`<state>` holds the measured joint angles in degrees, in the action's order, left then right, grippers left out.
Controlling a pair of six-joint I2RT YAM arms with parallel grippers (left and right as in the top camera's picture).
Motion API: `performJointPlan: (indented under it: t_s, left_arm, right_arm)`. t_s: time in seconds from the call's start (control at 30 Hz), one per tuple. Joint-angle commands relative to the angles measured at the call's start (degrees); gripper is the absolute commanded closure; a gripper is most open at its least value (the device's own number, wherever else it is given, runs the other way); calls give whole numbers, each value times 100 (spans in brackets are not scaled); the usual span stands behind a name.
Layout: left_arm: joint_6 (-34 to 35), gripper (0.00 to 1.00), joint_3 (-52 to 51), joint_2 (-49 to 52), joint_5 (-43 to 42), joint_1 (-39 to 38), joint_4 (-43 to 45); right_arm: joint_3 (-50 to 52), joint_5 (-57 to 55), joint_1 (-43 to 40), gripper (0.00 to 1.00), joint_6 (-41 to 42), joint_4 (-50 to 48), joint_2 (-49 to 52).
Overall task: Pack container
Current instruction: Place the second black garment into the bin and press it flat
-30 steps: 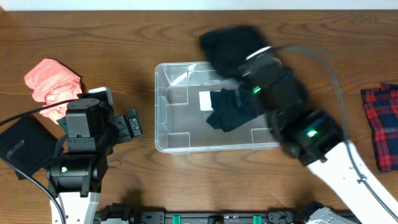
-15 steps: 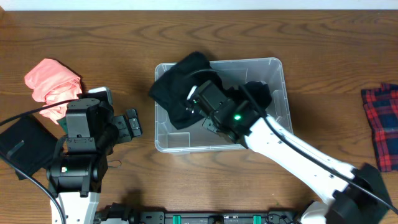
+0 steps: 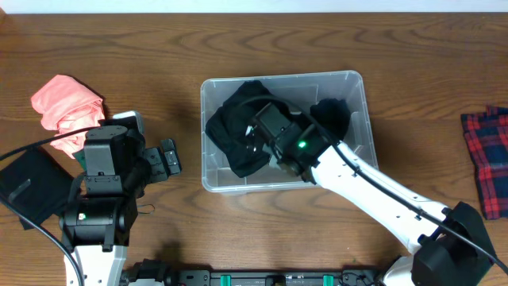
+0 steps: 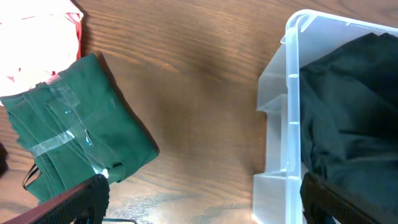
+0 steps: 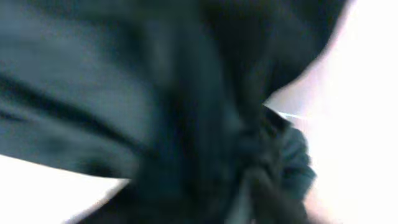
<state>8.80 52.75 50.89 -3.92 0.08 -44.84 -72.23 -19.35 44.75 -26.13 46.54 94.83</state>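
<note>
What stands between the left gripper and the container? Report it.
Nothing visible: only bare table lies between the left gripper and the container wall. The green cloth and pink cloth sit on the gripper's other side, away from the container.

Far left on the wooden table (image 3: 119, 40), a crumpled pink cloth (image 3: 67, 103) sits bunched up, touching a folded dark green cloth (image 4: 74, 130) with strips of clear tape across it. Way over at the right edge, a red plaid cloth (image 3: 490, 159) lies alone.
</note>
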Motion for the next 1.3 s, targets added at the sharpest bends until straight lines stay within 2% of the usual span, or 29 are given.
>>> performJointPlan:
  t_s: [0.0,0.13,0.2,0.23,0.27,0.43,0.57,0.63,0.73,1.0,1.13,1.27]
  left_arm:
    - [24,2,122,2,-9,-26,-9]
    - [24,2,122,2,-9,-26,-9]
    - [24,2,122,2,-9,-26,-9]
    - [24,2,122,2,-9,-26,-9]
    - [24,2,122,2,-9,-26,-9]
    - [26,2,122,2,-9,-26,-9]
    - [24,2,122,2,-9,-26,-11]
    - [26,2,122,2,-9,-26,-11]
    - [24,2,120,2,-9,-26,-11]
    - [24,2,122,2,-9,-26,-11]
    - [24,2,122,2,-9,-26,-11]
    - [24,2,122,2,-7,-26,-11]
  right_arm:
    - [-9,-463,-118,35,-72,-275,-160]
    - [-9,-317,-79,31,151,-780,-487]
    - [-9,103,-76,11,168,-997,-688]
    - [-9,352,-74,10,164,-1097,-761]
    - [-9,579,-76,11,162,-1189,-809]
    - [-9,1480,-74,31,223,-1613,-765]
    - [-7,1989,-76,54,778,-2048,-435]
    - [-7,1991,-74,59,1174,-2177,-173]
    - [-7,1991,-74,58,1497,-2186,273]
    - [-7,1982,-68,54,1517,-2144,1554]
    - [-50,1849,-63,45,1521,-2179,1412]
    - [-166,960,-70,35,1698,-2151,586]
